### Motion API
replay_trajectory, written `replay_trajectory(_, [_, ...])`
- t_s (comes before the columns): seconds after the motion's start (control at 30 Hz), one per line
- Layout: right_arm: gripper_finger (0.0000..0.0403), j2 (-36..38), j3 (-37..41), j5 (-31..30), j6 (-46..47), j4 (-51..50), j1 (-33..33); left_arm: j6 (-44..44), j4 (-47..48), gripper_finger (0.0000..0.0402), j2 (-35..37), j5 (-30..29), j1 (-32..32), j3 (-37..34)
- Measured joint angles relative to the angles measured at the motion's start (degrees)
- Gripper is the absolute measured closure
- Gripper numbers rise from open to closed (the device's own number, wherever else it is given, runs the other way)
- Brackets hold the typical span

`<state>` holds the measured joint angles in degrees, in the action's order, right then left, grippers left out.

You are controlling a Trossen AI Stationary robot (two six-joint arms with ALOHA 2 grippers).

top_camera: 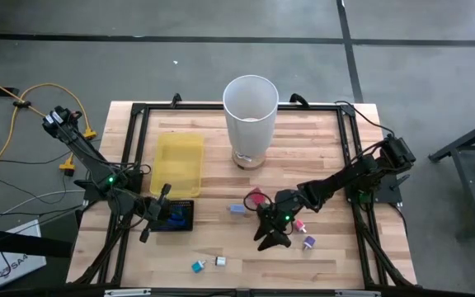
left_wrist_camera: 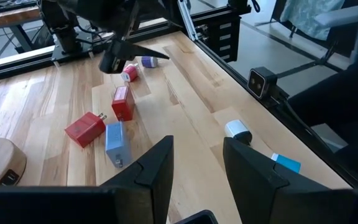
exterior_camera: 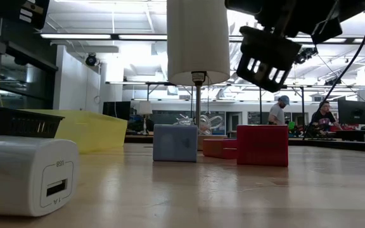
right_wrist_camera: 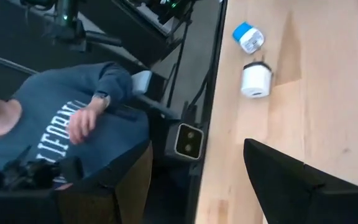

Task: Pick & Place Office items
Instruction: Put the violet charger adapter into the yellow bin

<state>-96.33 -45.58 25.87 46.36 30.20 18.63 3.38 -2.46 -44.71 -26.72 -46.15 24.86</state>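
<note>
Right claw (top_camera: pixel 272 233), released and hovering over the tabletop (top_camera: pixel 336 165) among scattered chargers, should descend squarely astride the nearby pink charger (top_camera: pixel 300 224) before closing; left claw (top_camera: pixel 148 216), also released, waits above the black tray (top_camera: pixel 185 205).

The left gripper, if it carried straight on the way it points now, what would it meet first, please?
Probably the bare wooden tabletop ahead of the open left gripper, with the light blue and red chargers off to the left; depth is uncertain.
</note>
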Motion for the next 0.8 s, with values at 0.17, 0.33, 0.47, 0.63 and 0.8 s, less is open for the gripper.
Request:
replay_trajectory(0.17, [0.0168,0.33,0.0,-0.34,-1.73,-0.13,-0.48,0.0,0.0,0.0268,0.0,0.01,0.0,-0.01])
replay_trajectory(0.33, [0.0172,2.91,0.02,0.26,-5.8,-0.6,-0.37,0.0,-0.02,0.0268,0.0,0.04,0.0,-0.01])
replay_trajectory(0.47, [0.0172,6.39,0.0,0.06,-9.68,-1.02,-0.44,-0.02,-0.13,0.0268,0.0,0.22,0.02,-0.01])
replay_trajectory(0.63, [0.0172,11.76,0.0,-0.53,-16.77,-3.0,-0.38,-0.01,-0.23,0.0268,0.0,0.2,0.0,-0.01])
replay_trajectory(0.8, [0.0172,17.63,0.0,-3.15,-24.67,-10.22,0.11,0.0,-0.42,0.0268,0.0,0.2,0.02,-0.01])
